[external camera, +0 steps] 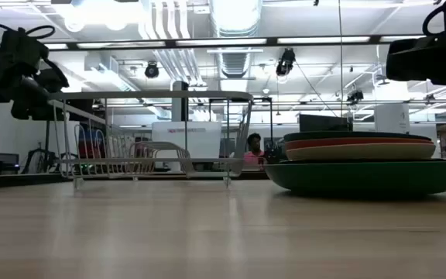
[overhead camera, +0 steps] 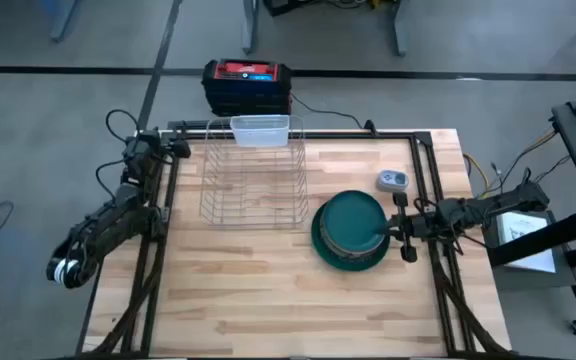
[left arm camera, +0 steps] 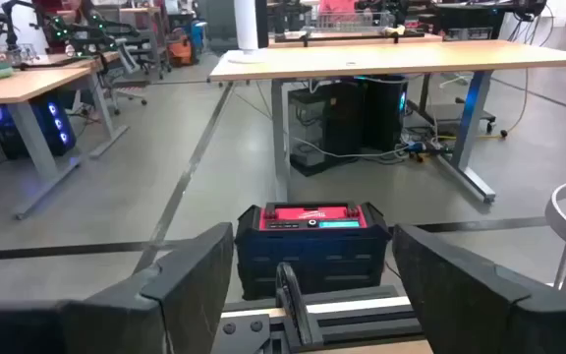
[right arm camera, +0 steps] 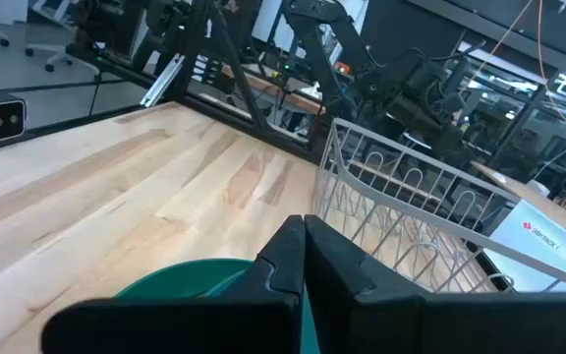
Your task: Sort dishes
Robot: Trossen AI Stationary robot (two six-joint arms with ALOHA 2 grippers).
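Toward the desk's right edge, midway between front and back: stack of dishes, teal plate on top, orange and pale rims visible beneath in low view, all on larger dark green plate. Right gripper over stack's right rim, fingers pressed together above teal plate. Wire rack just left of stack, toward back edge. Small grey device behind stack. Left gripper parked off left back corner, fingers spread wide, holding nothing.
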